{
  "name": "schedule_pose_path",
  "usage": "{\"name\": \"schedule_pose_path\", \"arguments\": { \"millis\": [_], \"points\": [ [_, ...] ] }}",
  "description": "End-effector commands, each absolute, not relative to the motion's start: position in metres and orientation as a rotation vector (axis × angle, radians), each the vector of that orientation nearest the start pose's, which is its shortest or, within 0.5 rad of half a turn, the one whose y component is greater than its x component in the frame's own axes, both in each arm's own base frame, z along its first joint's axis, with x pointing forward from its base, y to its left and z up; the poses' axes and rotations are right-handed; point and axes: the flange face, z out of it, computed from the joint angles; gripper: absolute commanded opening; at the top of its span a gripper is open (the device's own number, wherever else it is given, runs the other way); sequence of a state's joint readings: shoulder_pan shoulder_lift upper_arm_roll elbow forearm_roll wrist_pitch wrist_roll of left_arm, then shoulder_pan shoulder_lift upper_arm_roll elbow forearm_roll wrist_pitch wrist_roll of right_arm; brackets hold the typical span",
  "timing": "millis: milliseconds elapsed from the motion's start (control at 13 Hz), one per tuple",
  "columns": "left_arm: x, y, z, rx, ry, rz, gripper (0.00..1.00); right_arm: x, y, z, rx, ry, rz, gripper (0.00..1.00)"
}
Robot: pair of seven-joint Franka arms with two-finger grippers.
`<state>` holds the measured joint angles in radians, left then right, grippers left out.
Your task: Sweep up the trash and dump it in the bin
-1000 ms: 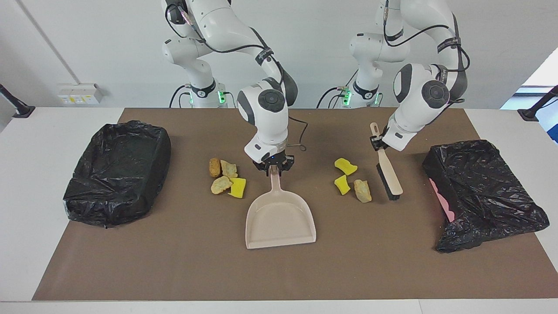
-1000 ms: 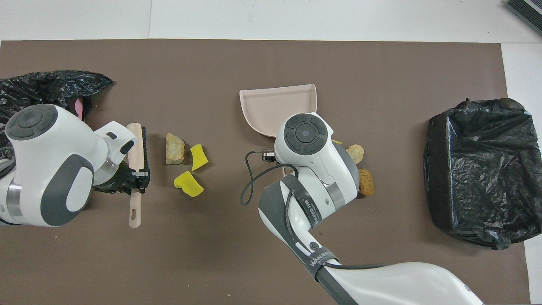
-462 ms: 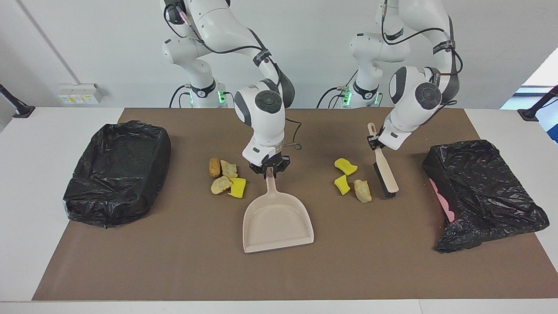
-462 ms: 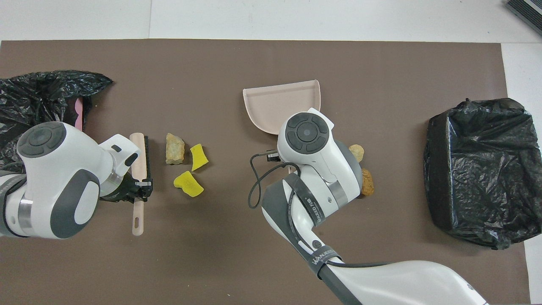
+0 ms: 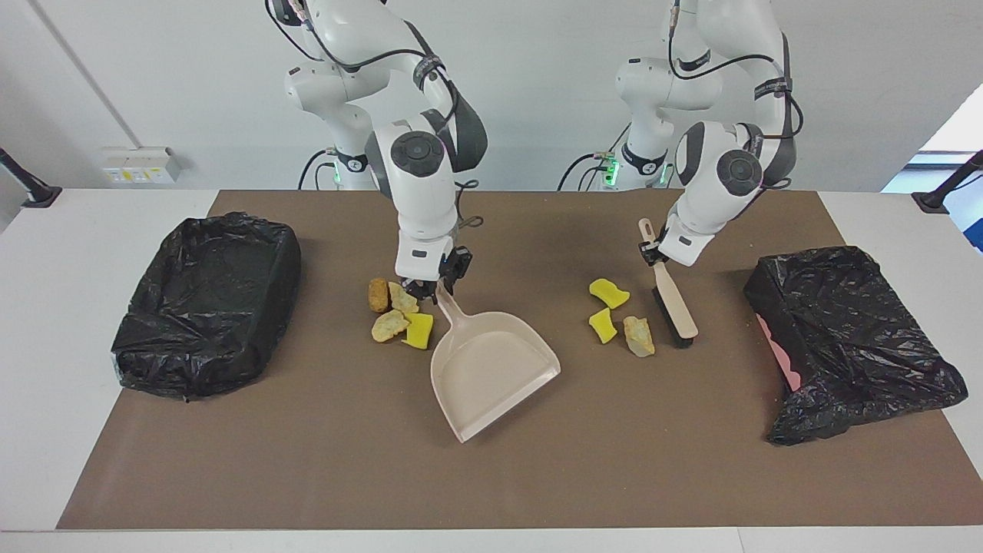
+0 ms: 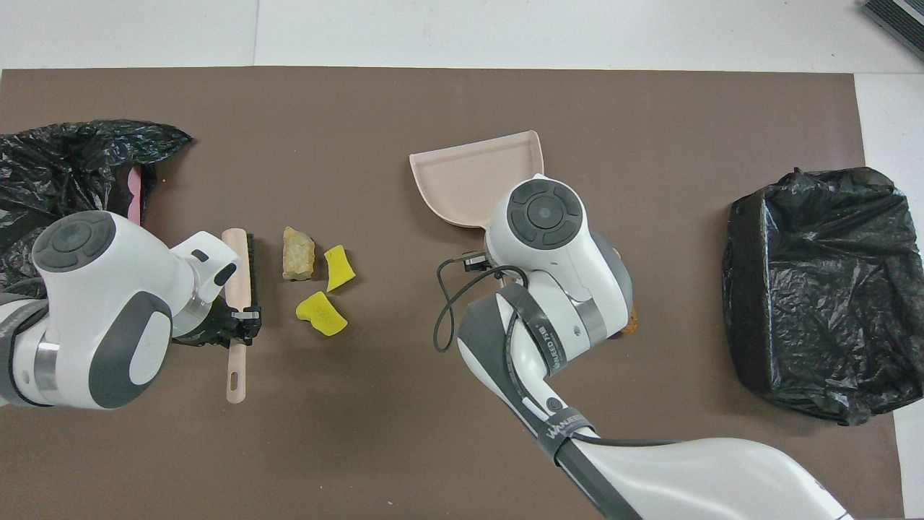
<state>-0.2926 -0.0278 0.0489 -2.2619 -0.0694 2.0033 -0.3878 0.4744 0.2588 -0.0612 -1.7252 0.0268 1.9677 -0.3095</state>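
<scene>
Two robot arms are seen at a bench (image 5: 100, 461) covered by a brown mat (image 5: 537, 476). None of the trash appears to have been swept yet: the dustpan (image 5: 491, 372) is empty, and all seven pieces lie on the mat, so the sweeping and the dumping are both judged still to be done.

The trash is split into two clusters in the middle band of the bench. Four pieces (image 5: 398, 313) are gathered toward the right arm's end: two tan crusty lumps, one pale yellowish lump and a bright yellow sponge wedge, touching or nearly touching. Three pieces (image 5: 618, 317) lie toward the left arm's end: two yellow sponge wedges and one tan lump, slightly apart.

The beige dustpan's handle is grasped by the clenched fingers of the right gripper (image 5: 431, 288), just beside the four-piece cluster; the pan is angled with its mouth toward the bench edge away from the robots. The handle of a hand brush (image 5: 672, 303) is grasped by the clenched fingers of the left gripper (image 5: 651, 253), its bristles held above the mat just beside the three-piece cluster.

A bin lined with black plastic (image 5: 207, 303) stands at the right arm's end of the bench. A crumpled black bag (image 5: 845, 338) lies at the left arm's end.
</scene>
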Motion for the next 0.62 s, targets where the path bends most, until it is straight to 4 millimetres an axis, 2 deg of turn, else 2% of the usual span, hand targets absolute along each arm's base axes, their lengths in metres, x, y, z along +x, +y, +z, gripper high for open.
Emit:
{"name": "schedule_pose_path", "arguments": {
  "millis": [0,231,308,385,538],
  "points": [
    [0.459,-0.134,0.359,-3.078,-0.35,0.308,0.0,0.568,0.256,0.426,-2.743,-1.52,0.047,0.0],
    [0.456,-0.144,0.355,-3.076,-0.323,0.314,0.0,0.557,0.25,0.42,-2.569,-1.805,0.075,0.0],
    [0.455,-0.155,0.349,-3.073,-0.3,0.319,0.0,0.55,0.251,0.416,-2.53,-1.867,0.092,0.0],
    [0.458,-0.156,0.346,-3.082,-0.305,0.288,0.0,0.543,0.253,0.412,-2.507,-1.914,0.111,0.0],
    [0.461,-0.156,0.347,-3.093,-0.285,0.267,0.0,0.528,0.273,0.402,-2.473,-2.012,0.144,0.0]
  ]
}}
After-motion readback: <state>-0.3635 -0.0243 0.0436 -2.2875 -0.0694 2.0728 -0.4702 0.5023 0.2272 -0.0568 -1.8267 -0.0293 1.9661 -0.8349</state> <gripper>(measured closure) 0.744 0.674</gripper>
